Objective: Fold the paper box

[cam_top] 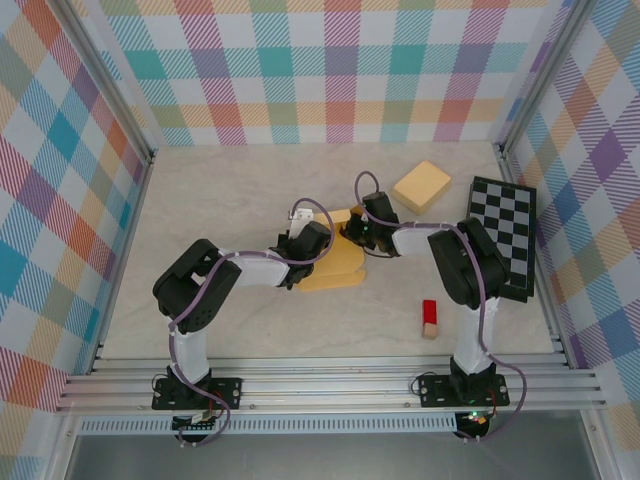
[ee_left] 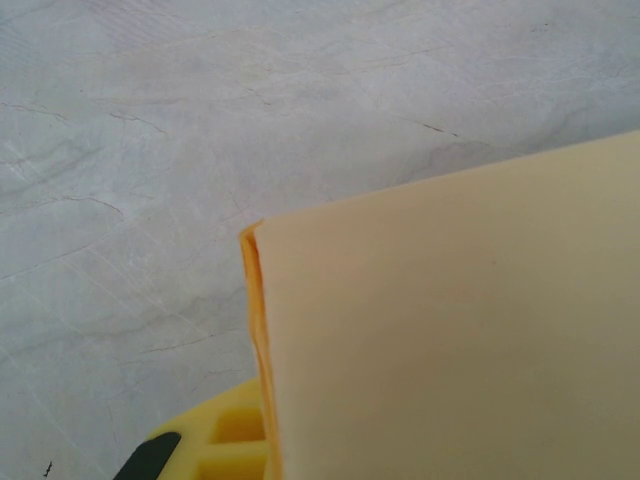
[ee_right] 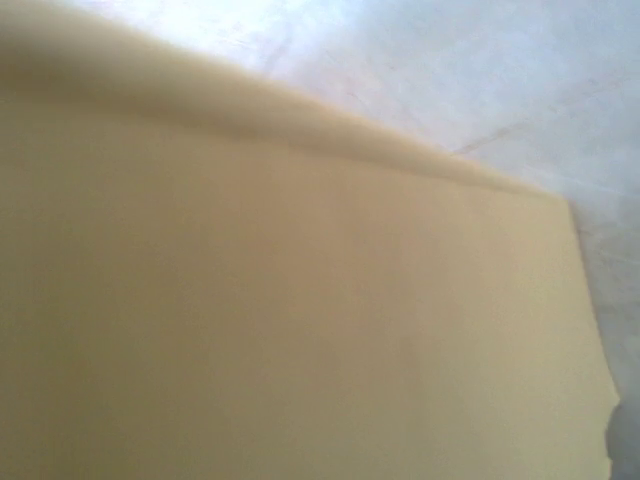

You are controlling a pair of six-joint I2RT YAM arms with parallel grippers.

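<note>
Paper box [cam_top: 335, 272] lies near the middle of the worktop [cam_top: 230, 200], between my two tools. My left tool [cam_top: 318, 250] is pinched almost fully closed on its cream panel [ee_left: 450, 330]. My right tool [cam_top: 354, 232] is slightly open at the far flap [ee_right: 280, 300].

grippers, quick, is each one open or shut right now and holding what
left gripper: shut, pinching a panel of the paper box
right gripper: slightly open, apparently on the same paper box
</note>
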